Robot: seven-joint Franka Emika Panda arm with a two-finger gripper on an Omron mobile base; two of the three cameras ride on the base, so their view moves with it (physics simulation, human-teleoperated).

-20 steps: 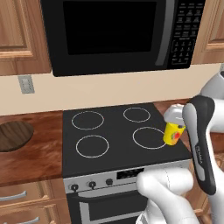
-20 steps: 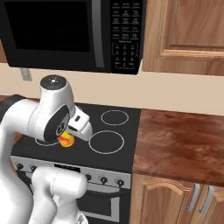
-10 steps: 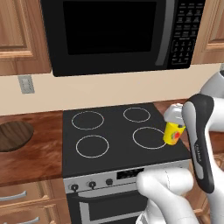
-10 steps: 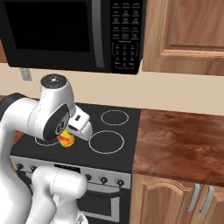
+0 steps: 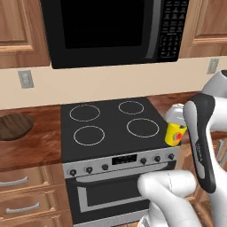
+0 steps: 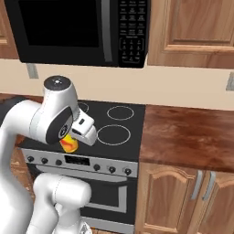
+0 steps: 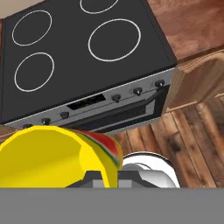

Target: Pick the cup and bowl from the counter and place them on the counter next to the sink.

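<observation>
Yellow cup [image 5: 175, 134] sits clamped in the pincer [image 7: 106, 177]; left base view alone shows the bowl [image 5: 15, 126].

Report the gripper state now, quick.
Gripper: closed on the yellow cup, held up in front of the stove.
</observation>
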